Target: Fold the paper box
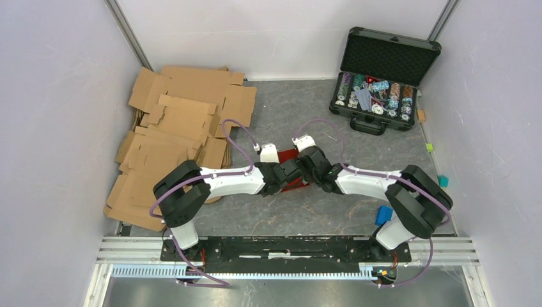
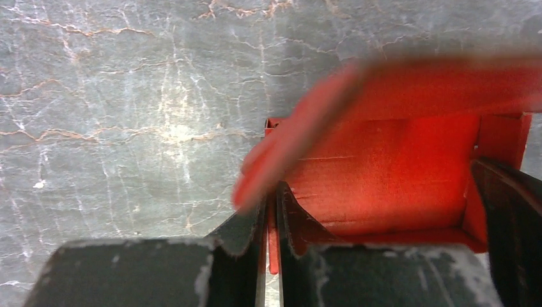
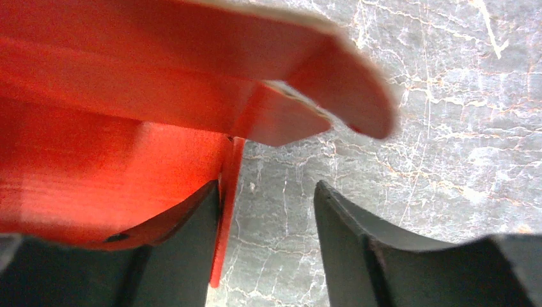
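The red paper box [image 1: 289, 158] lies partly folded at the middle of the table, mostly hidden under both wrists. My left gripper [image 1: 289, 171] is shut on the box's left side wall, a thin red strip pinched between its fingers [image 2: 246, 224]. The box's floor and a raised flap [image 2: 409, 147] fill the right of the left wrist view. My right gripper [image 1: 308, 167] is open. Its left finger [image 3: 192, 224] lies inside the box [image 3: 96, 153] against the right wall. Its right finger [image 3: 345, 224] stands apart over bare table. A curved red flap [image 3: 332, 77] hangs above.
Several flat brown cardboard sheets [image 1: 179, 134] are piled at the left. An open black case of poker chips [image 1: 377, 86] stands at the back right. A blue block [image 1: 383, 214] and small coloured blocks [image 1: 443, 181] lie along the right wall.
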`<state>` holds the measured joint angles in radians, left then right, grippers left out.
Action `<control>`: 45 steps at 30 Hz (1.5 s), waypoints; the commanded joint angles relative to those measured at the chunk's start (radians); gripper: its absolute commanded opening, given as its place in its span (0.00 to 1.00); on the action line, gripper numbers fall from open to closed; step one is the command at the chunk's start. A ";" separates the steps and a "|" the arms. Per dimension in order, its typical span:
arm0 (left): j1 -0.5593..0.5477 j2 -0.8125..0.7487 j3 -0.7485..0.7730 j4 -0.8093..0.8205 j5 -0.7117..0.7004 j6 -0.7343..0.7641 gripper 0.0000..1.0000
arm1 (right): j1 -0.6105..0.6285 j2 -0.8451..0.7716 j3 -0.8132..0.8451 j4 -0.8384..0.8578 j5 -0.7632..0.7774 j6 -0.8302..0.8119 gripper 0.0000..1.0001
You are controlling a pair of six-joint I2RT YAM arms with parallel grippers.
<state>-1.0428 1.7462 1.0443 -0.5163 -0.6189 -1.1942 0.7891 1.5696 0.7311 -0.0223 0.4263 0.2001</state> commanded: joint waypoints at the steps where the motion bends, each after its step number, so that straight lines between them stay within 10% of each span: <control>1: 0.006 0.022 0.039 -0.060 -0.032 0.056 0.03 | -0.056 -0.107 -0.046 0.085 -0.205 0.000 0.68; 6: 0.012 0.062 0.087 -0.074 -0.011 0.134 0.05 | -0.090 -0.202 -0.104 0.117 -0.285 0.011 0.84; 17: 0.013 -0.013 0.100 -0.028 0.039 0.401 0.26 | -0.166 -0.428 -0.264 0.241 -0.267 0.027 0.84; 29: 0.055 -0.293 -0.053 0.085 0.136 0.644 0.82 | -0.191 -0.463 -0.242 0.304 -0.308 0.010 0.91; 45: 0.221 -0.287 -0.073 0.252 0.413 0.739 0.56 | -0.240 -0.305 -0.122 0.353 -0.482 -0.031 0.89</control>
<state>-0.8307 1.4155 0.9405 -0.3237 -0.2512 -0.5053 0.5571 1.2129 0.5163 0.2878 0.0418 0.1993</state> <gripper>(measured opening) 0.595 0.918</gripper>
